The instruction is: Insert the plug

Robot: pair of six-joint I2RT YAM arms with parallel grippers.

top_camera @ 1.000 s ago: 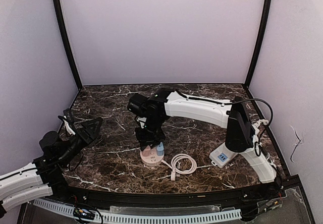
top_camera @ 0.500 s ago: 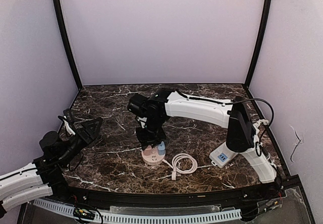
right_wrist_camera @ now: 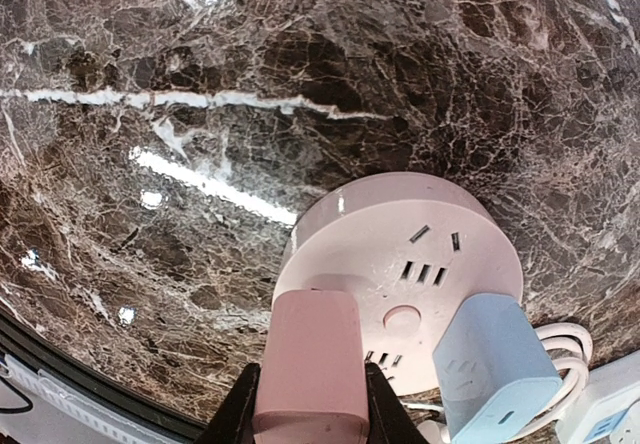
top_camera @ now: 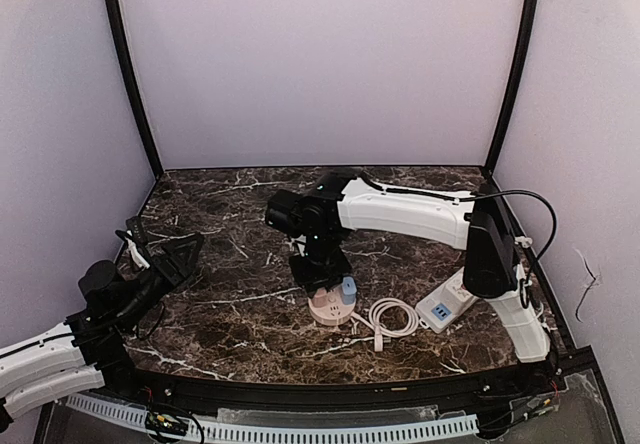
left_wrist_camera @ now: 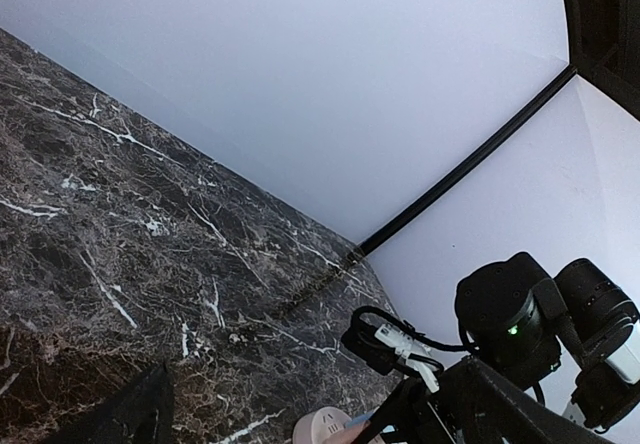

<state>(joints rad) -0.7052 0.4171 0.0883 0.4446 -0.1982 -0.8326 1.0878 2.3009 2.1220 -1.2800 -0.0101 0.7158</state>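
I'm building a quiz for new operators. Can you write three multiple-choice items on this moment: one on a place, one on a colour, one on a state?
1. In the top view, where does the coiled white cable lie?
A. right of the round socket hub
B. against the far wall
C. under the left arm

2. What colour is the plug in the right hand?
A. blue
B. pink
C. black

3. How is the left hand?
A. shut on a plug
B. shut on nothing
C. open, holding nothing

Answers:
1. A, the coil sits just beside the hub.
2. B, a pink block shows between its fingers.
3. C, its fingers stand spread with nothing between them.
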